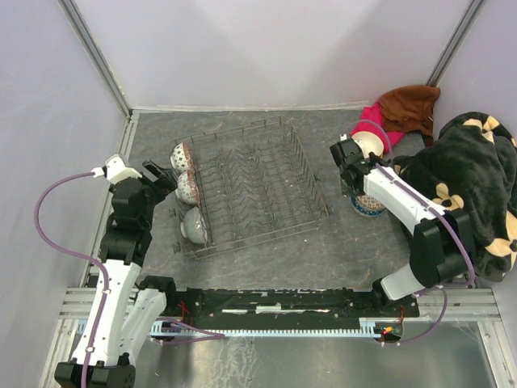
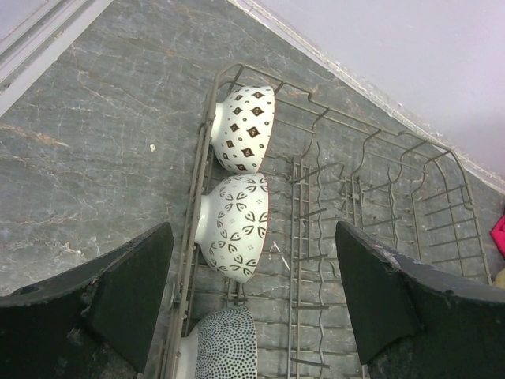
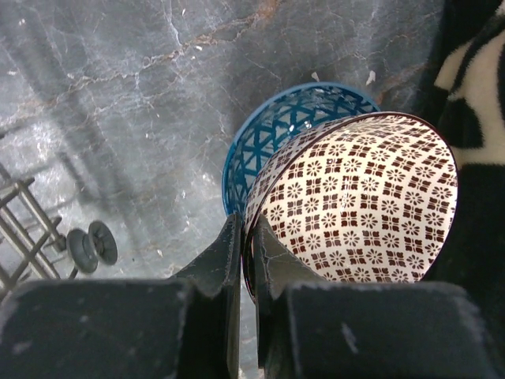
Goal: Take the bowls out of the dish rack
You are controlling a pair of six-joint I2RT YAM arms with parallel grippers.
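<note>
Table point(image 1: 323, 242): grey marble-look slab with the dish rack point(image 1: 266, 190) at mid, wire tines up, mostly bare. Blanket point(image 1: 468, 178), black w/ cream shapes, is heaped well right of the rack. A brown cloth point(image 1: 412, 109) and a pink cloth point(image 1: 373, 113) lie beyond the rack's far-right corner.

L gripper point(image 1: 161, 179): jaws spread wide, nothing held. It hangs at the rack's left side, fingers up in the air, clear of the bowls there. Contact: none. L arm rises from its base near the rack's near-left corner, elbow bent, wrist aimed nearly level toward the rack's left side.

R gripper point(image 3: 246, 237): jaws nearly together, pinching the wall of the lattice bowl point(image 3: 363, 205), one finger each side of the rim. The bowl is tipped and sits right of the rack, clear of it, above a blue bowl point(image 3: 268, 134) that stands on the table. R arm's white forearm runs from the rack's near-right up toward its far-right corner.

Three bowls stand on edge in the rack's left row, far to near: diamond bowl point(image 2: 246, 126), leaf bowl point(image 2: 235, 225), dotted bowl point(image 2: 227, 347).

Hidden: the dotted bowl is cut off by the L wrist frame edge. The lattice bowl's foot is out of sight. The R forearm covers part of the blue bowl in the top view, so can't tell if more bowls are stacked there.
</note>
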